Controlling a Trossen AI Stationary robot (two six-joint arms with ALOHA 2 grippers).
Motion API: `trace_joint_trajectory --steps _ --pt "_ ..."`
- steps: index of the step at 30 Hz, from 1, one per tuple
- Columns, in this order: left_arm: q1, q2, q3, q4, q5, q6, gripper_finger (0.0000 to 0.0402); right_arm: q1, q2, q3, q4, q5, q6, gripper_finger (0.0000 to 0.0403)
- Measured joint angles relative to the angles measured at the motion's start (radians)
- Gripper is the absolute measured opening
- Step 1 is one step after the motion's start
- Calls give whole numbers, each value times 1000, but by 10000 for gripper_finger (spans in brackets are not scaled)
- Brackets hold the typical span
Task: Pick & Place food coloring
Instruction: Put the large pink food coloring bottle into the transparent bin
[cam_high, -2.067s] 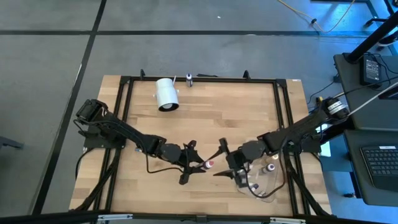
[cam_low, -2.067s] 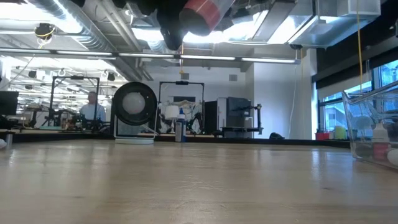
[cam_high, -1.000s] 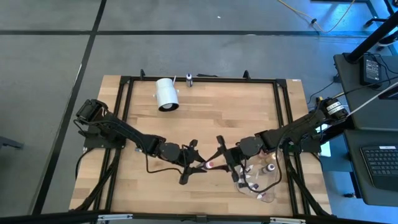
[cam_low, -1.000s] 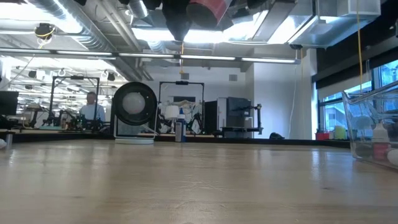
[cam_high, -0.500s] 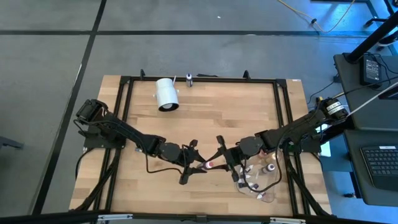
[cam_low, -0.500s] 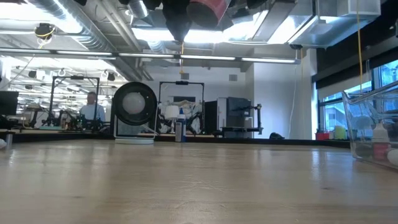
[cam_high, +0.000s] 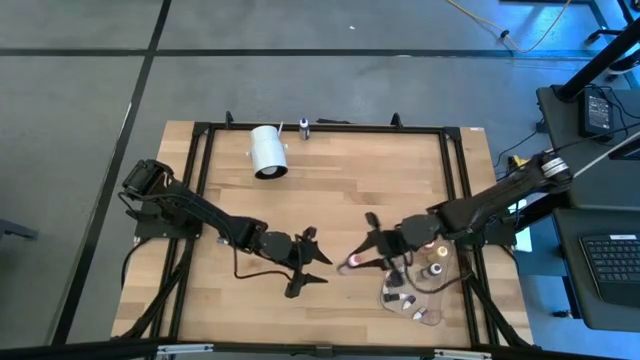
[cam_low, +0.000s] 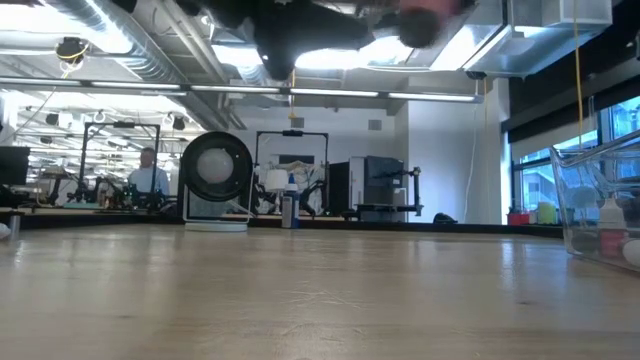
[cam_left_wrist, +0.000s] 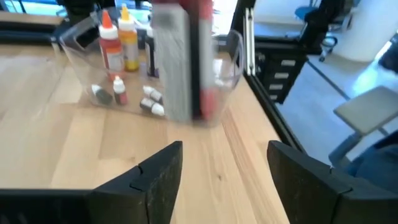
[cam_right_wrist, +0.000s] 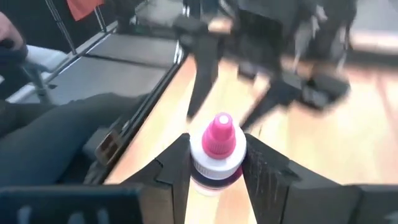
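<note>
A small food coloring bottle (cam_right_wrist: 216, 155) with a pink cap and dark red contents sits between the fingers of my right gripper (cam_right_wrist: 216, 147), which is shut on it above the table's middle (cam_high: 357, 262). My left gripper (cam_high: 322, 267) stands open just left of it; its fingers (cam_left_wrist: 163, 171) hold nothing. From the left wrist the bottle (cam_left_wrist: 204, 68) shows with its grey-white label. More food coloring bottles (cam_high: 402, 300) lie in a clear container (cam_high: 440, 298) at the near right. My right gripper pinches the bottle's body just under the white collar (cam_right_wrist: 200, 167) between its two fingers, one on each side. The fingers come from the table's right, slanting slightly down. The bottle's base sticks out beyond the fingertips, and the bottle is lifted clear of the table.
A large white cylinder (cam_high: 268, 150) lies at the far left, and a small bottle (cam_high: 305, 127) stands at the far edge. The clear container (cam_left_wrist: 81, 56) also holds taller orange and yellow bottles (cam_left_wrist: 118, 40). A black frame (cam_high: 320, 127) borders the table.
My left gripper has opened and let go of the bottle, staying where it was. My right gripper, taking the bottle, has drawn back toward the table's right edge and risen a little, rolling as it went.
</note>
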Motion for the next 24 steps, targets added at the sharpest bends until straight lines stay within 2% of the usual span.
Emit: trace_joint_trajectory --steps 5,10,14,18,20,24 --pt "1 0 0 -30 0 0 228 66 -130 0 -272 11 183 128" --pt "0 0 0 -30 -1 -1 227 164 -228 0 -450 103 310 128" --pt "0 0 0 -31 -1 -1 230 253 -296 0 -583 210 431 128" --pt "0 0 0 -31 -1 -1 228 337 -319 -5 -798 378 646 128" --pt "0 0 0 -33 -1 -1 227 374 -319 -29 -847 427 733 128" --pt "0 0 0 -40 -2 -1 227 427 -318 -87 -846 434 791 128"
